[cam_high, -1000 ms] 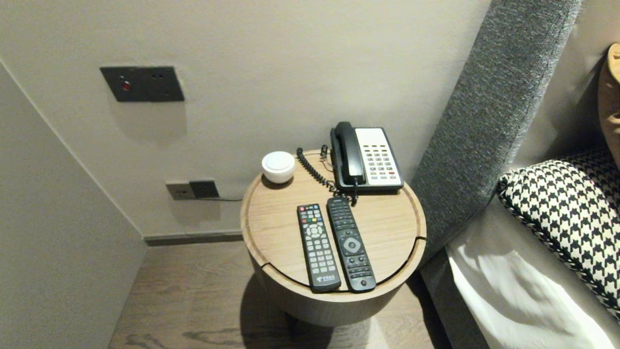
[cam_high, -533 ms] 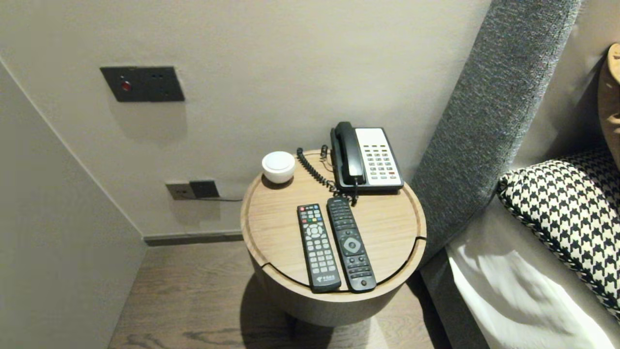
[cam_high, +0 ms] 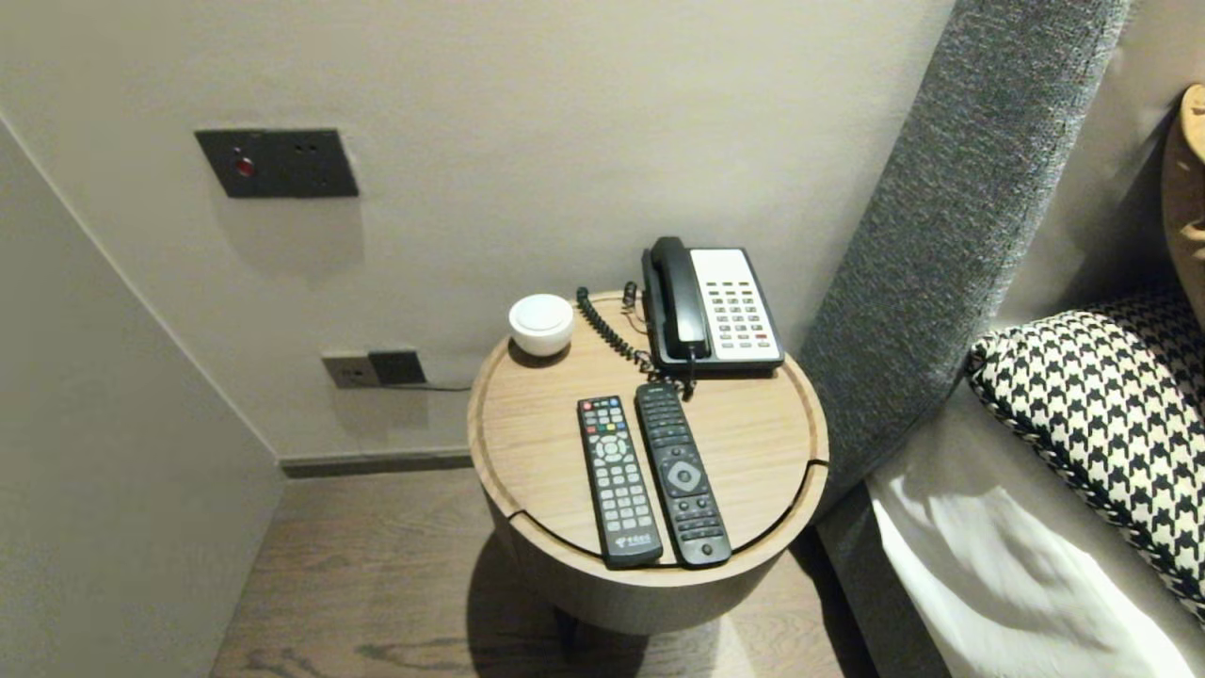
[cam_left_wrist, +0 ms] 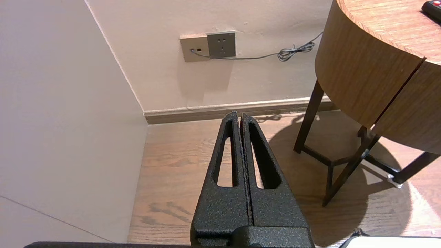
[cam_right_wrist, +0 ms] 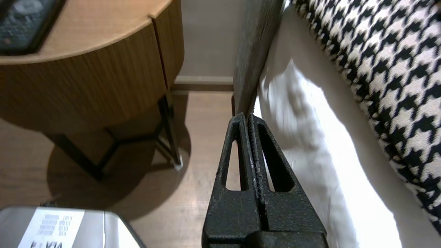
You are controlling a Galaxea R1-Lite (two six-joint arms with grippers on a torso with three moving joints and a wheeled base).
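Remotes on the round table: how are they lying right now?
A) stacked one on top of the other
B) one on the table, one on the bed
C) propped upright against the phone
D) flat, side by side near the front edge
D: the left remote and the right remote lie flat, side by side, at the front edge of the table, in front of the phone.

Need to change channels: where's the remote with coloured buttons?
In the head view the remote with coloured buttons lies on the round table, at its front edge, just left of the all-black remote.
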